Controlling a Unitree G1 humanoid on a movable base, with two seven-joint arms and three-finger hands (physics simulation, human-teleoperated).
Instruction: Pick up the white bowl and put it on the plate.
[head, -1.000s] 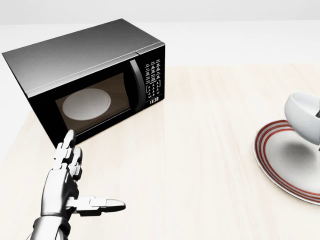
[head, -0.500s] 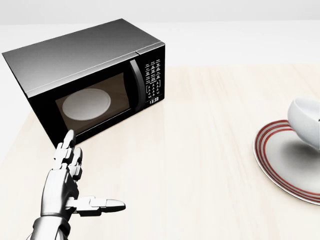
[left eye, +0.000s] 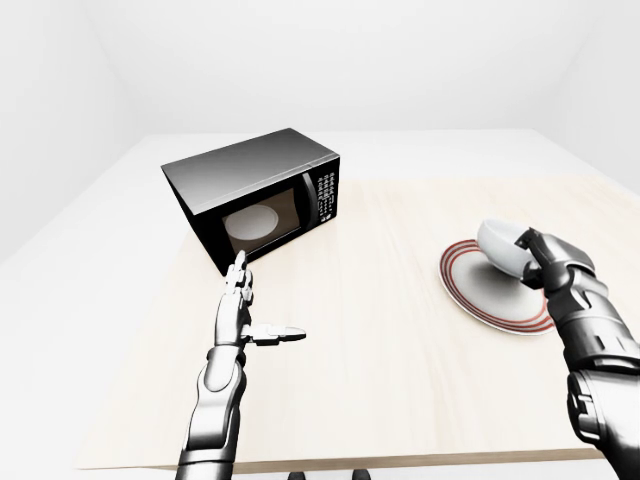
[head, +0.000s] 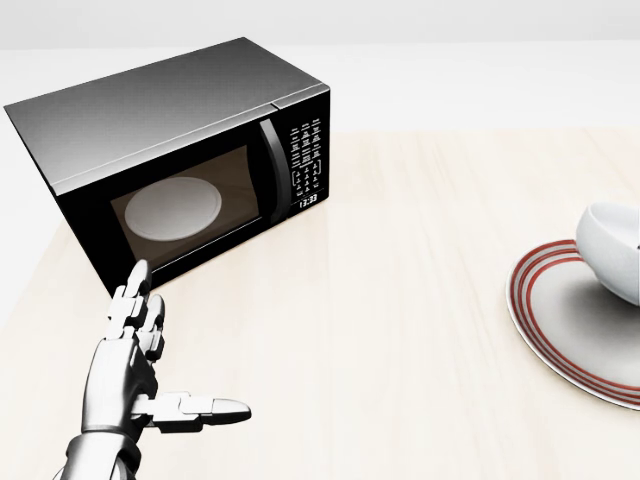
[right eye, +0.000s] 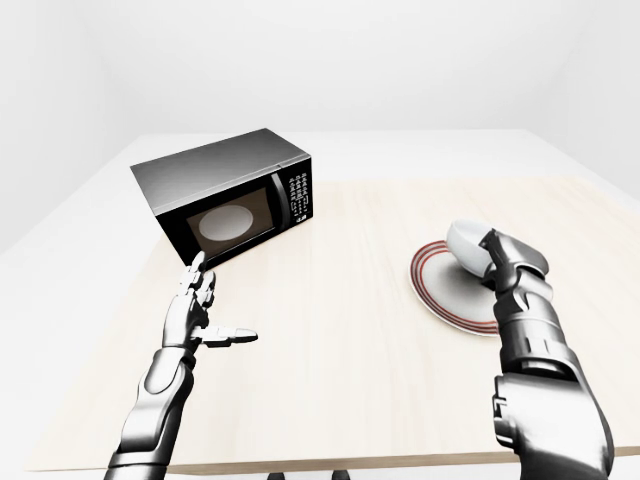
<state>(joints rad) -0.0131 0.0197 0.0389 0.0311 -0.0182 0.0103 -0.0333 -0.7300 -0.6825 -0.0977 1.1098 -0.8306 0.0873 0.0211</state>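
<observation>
My right hand (left eye: 545, 262) has its fingers closed on the rim of the bowl (left eye: 500, 242), which sits low over the upper part of the plate (left eye: 480, 295), tilted slightly. I cannot tell whether its base touches the plate yet.

Risks as I judge them:
- Letting go while the bowl is tilted could make it rock or slide toward the plate's rim.
- Pulling the fingers away sideways could drag the bowl off the plate.

My left hand (head: 135, 360) is spread wide and holds nothing, above the surface (head: 400, 300) below the microwave (head: 170, 160), well apart from the plate.

Limits of view: the head view cuts off the bowl, the plate and the whole right hand at its right edge. The contact under the bowl is hidden in every view.
</observation>
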